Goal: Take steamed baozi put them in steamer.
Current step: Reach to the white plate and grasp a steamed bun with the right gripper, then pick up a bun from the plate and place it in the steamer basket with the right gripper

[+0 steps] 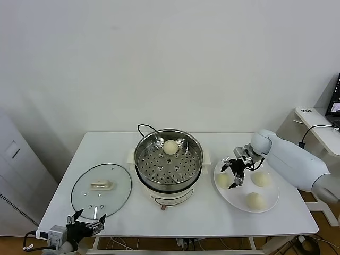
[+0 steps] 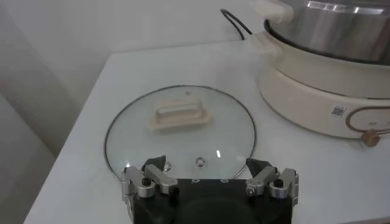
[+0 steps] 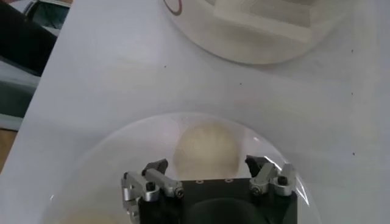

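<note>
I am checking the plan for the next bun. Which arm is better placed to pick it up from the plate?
The right. The right gripper hangs over a baozi on the plate, fingers either side. The left gripper is parked at the table's front edge by the glass lid, far from the plate.

A plain white wall (image 1: 159, 58) fills the space behind, evenly lit and bare. In front of it stands a white table (image 1: 111, 149) with rounded corners. To one side a pale grey cabinet (image 1: 16, 180) sits low beside the table, a vent grille on its face. On the other side a white side desk (image 1: 319, 125) carries a black cable (image 1: 311, 133) and the edge of a dark laptop screen (image 1: 336, 101)
</note>
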